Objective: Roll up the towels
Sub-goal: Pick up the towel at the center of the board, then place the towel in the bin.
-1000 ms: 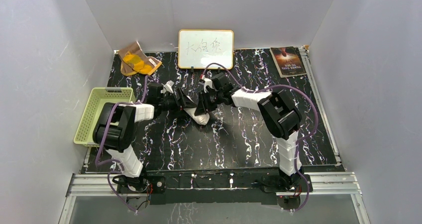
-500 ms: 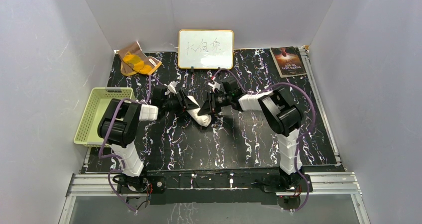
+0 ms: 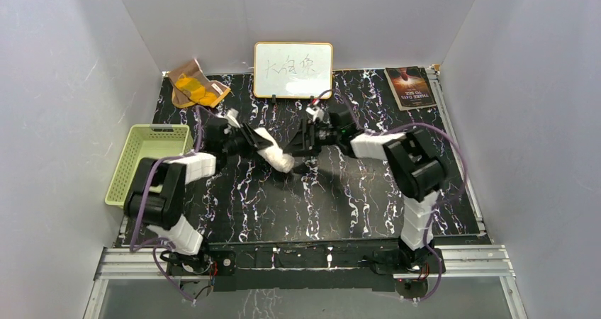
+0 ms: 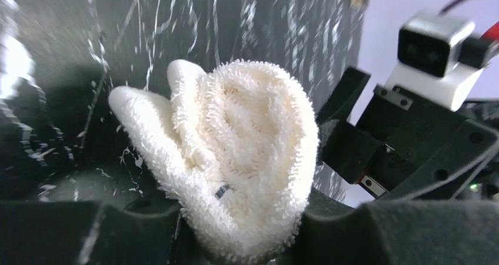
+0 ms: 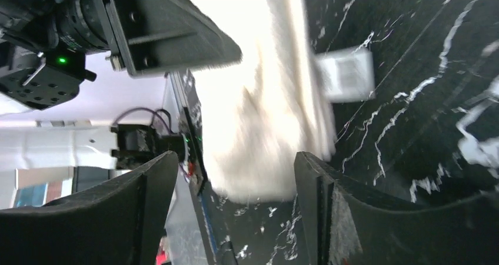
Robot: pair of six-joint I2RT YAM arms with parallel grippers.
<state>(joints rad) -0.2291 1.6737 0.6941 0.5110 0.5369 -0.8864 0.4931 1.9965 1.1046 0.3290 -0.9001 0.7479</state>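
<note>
Left wrist view: clamps left hand [image 4: 235, 241] on rolled cream towel [image 4: 241, 147], likely to stop uncoiling; spreads right hand [image 5: 235, 165] apart alongside.

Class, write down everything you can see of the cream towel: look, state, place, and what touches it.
The cream towel is fluffy terry cloth, bunched into a loose roll with folded layers showing at its end. It slants over the middle of the table, clamped in the left gripper. The open right gripper faces its other end; contact there cannot be told. A small white tag sticks out from one edge.
</note>
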